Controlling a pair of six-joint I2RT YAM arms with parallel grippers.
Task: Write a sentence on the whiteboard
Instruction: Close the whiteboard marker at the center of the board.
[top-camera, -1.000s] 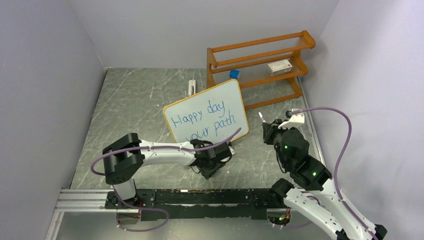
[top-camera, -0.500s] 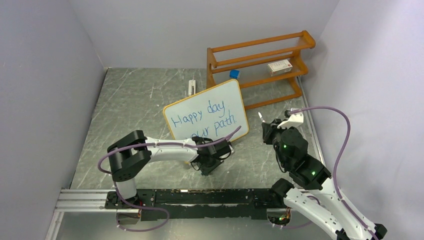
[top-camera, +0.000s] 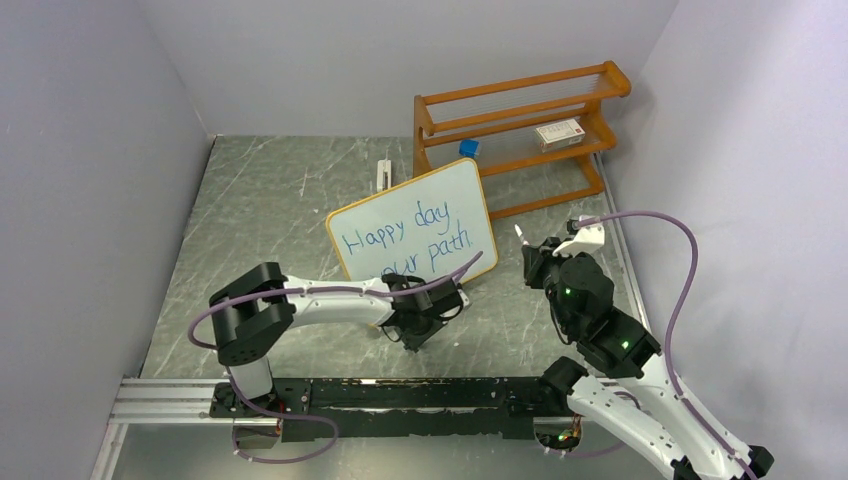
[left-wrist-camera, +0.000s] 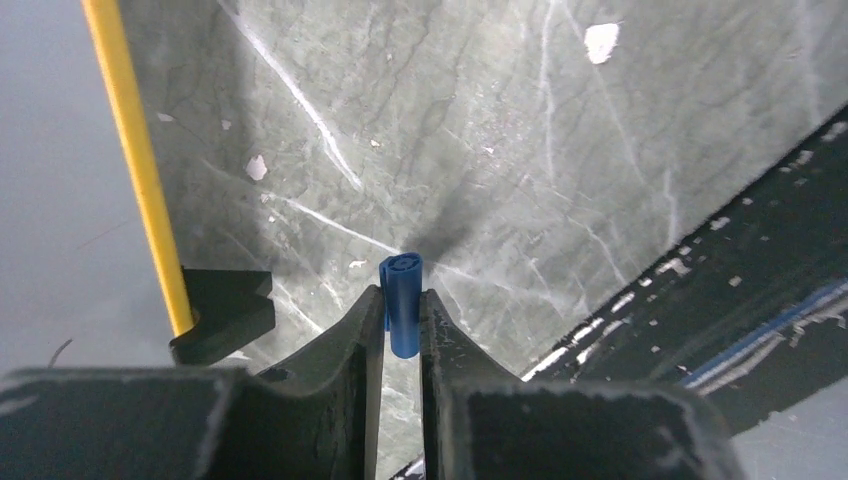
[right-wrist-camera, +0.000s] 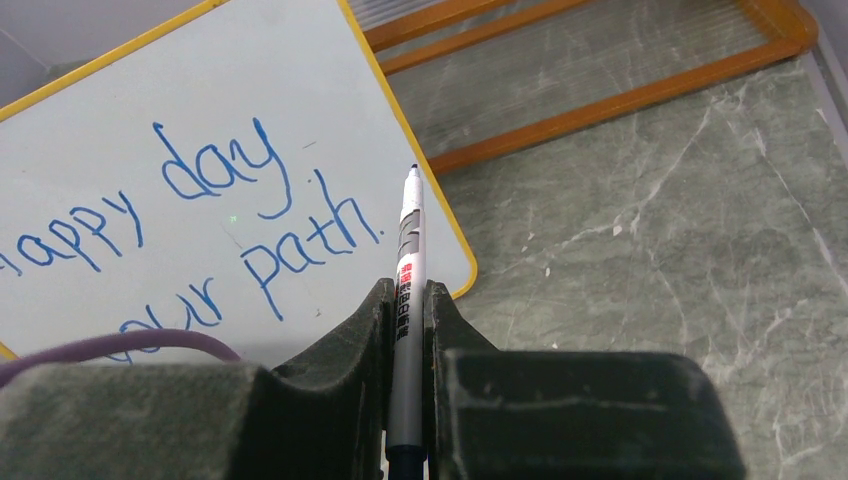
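Two blue lines, the sentence (top-camera: 378, 236), fill the whiteboard (top-camera: 460, 190), standing on the desk (top-camera: 270, 200) just before the rack (top-camera: 520, 110). The right hand (right-wrist-camera: 407, 300) is clamped on a marker (right-wrist-camera: 409, 235) near the board's right edge; the left hand (left-wrist-camera: 402, 310) pinches a cap (left-wrist-camera: 402, 280).

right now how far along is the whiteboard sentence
Done: the sentence, "Happy day your path.", stands in blue on the whiteboard. In hand: the right gripper holds the uncapped marker off the board; the left gripper holds a blue cap. Left: probably recapping the marker.
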